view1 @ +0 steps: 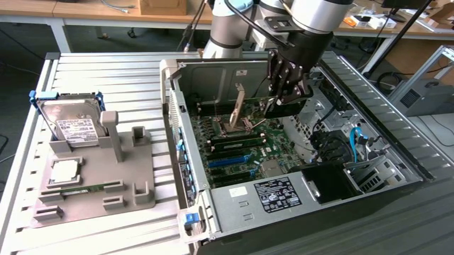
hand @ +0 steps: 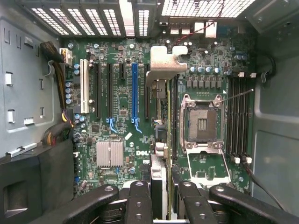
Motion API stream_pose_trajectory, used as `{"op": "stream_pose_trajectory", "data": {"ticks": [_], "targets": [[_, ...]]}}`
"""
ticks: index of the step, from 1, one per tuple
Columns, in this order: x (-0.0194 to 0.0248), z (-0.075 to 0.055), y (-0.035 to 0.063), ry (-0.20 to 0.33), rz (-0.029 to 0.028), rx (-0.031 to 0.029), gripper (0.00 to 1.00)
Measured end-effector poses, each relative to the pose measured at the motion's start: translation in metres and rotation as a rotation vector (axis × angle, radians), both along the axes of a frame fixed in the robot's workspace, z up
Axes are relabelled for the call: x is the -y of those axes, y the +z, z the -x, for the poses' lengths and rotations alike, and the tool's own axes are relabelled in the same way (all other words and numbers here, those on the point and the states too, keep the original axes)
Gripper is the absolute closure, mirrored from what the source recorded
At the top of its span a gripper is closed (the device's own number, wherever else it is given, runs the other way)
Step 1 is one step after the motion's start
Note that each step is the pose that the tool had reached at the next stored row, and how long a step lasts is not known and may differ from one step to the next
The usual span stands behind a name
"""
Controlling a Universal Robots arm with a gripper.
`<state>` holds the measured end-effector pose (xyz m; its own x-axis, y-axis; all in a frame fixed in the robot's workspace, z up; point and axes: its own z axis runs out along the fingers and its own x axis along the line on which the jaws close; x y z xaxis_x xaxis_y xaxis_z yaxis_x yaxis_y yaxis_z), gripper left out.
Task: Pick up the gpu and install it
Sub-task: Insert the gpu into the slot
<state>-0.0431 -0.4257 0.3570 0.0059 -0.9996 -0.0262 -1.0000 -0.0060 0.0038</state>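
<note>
Step in hand: install phase. The pick is done and the card is off the table, carried inside the case.

The black multi-finger gripper (view1: 284, 95) on the Universal Robots arm reaches into the open grey metal tower PC case (view1: 177, 133), which lies on its side. It is pinching the gpu (view1: 254, 109), a thin brownish-green circuit card with a silver metal end bracket. The card is held on edge at the far part of the case, over the green motherboard (view1: 241, 143).

In the wrist view the gripper (hand: 162, 186) has a finger on each side of the gpu (hand: 161, 88). The card is seen edge-on and its bracket points to the vented rear wall. It runs between the long blue expansion slot (hand: 134, 88) and the silver-framed open CPU socket (hand: 201, 123), roughly along a black slot beside the blue one. It looks apart from the board, not seated, but I can't tell the exact gap or which slot it is lined up with.

At the exterior view's left, well apart from the case, a silver hard drive with a white label (view1: 71, 125) stands in a grey plastic parts fixture (view1: 99, 180). It is not part of this step.

Judgement on the next move: it calls for the card's edge parallel to and centred on the slot. The bracket must clear the rear wall, and the push should be straight with no tilt. The risks are missing the slot or hitting the socket lever.
</note>
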Motion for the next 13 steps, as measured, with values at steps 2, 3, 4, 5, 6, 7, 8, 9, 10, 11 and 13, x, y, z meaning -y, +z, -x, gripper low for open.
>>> {"op": "stream_pose_trajectory", "data": {"ticks": [2,3,4,5,6,7,8,9,10,11,13], "targets": [[0.0,0.0004,-0.0004,0.0,-0.0001,0.0,0.73],[0.0,0.0006,-0.0005,0.0,0.0,0.0,0.73],[0.0,0.0009,-0.0007,0.0,0.0,0.0,0.73],[0.0,0.001,-0.0009,0.0,0.0,0.0,0.73],[0.0,0.0012,-0.0012,0.0,-0.0001,0.0,0.73],[0.0,0.0013,-0.0014,0.0,-0.0001,0.0,0.73],[0.0,0.0014,-0.0017,0.0,-0.0002,0.0001,0.73],[0.0,0.0016,-0.002,0.0,0.0,0.0001,0.73],[0.0,0.0017,-0.0024,0.0,-0.0001,0.0001,0.73],[0.0,0.0018,-0.0028,0.0,-0.0001,0.0,0.73],[0.0,0.0019,-0.0038,0.0,0.0,0.0,0.73]]}}
